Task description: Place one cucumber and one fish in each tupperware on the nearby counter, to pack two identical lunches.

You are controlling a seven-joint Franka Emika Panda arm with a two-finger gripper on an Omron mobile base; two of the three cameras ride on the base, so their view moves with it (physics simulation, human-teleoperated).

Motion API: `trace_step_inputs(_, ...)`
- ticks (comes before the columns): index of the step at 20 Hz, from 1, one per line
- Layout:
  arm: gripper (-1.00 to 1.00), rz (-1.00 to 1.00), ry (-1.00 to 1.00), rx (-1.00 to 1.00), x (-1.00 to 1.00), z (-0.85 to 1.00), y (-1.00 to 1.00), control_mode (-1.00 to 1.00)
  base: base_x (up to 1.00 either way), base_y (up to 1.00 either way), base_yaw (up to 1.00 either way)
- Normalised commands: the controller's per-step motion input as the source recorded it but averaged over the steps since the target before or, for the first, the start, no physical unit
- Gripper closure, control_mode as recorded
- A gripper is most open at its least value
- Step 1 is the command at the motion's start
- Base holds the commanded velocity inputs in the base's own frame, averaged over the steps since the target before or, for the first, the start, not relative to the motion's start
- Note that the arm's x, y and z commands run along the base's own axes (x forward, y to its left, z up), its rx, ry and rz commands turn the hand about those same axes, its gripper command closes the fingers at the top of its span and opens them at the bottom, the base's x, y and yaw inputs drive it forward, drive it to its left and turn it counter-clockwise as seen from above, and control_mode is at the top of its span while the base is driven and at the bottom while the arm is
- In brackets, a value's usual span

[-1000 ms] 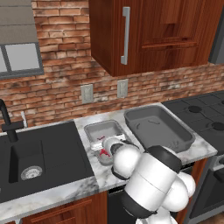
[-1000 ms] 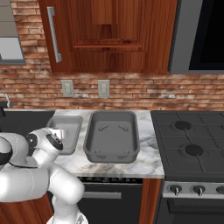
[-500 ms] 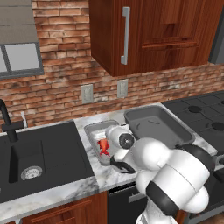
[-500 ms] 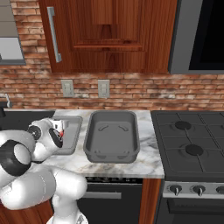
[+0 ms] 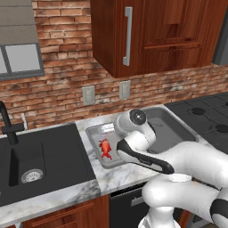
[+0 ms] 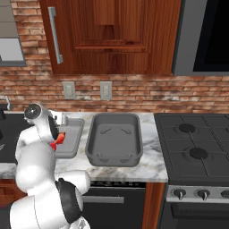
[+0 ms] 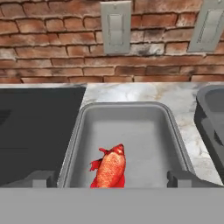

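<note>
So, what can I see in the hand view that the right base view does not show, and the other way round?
The hand view alone shows most of the red fish lying in the smaller tupperware, plus the open gripper above it. The right base view alone shows the entire larger tupperware, which looks empty, and the black stovetop. Both show the brick wall, the two wall outlets, the white counter and the smaller tub with the fish.

free: larger tupperware (image 6: pixel 114 138) interior | blocked: smaller tupperware (image 7: pixel 127 131) front by fish (image 7: pixel 109 168) | behind: brick wall (image 7: pixel 57 43)
</note>
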Motion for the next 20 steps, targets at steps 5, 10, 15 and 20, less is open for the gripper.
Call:
trace_step_inputs(5, -1.00, -0.11, 0.61, -0.18, -0.51, 0.86, 0.00, -1.00, 0.00, 0.00, 0.00)
trace_step_inputs(10, -1.00, -0.05, 0.43, -0.20, -0.67, 0.28, 0.00, -1.00, 0.00, 0.00, 0.00)
trace_step_inputs(15, -1.00, 0.00, -0.21, -0.14, -0.78, -0.85, 0.00, -1.00, 0.00, 0.00, 0.00)
trace_step_inputs(20, -1.00, 0.00, -0.32, -0.05, -0.67, -0.46, -0.14, -1.00, 0.00, 0.00, 0.00)
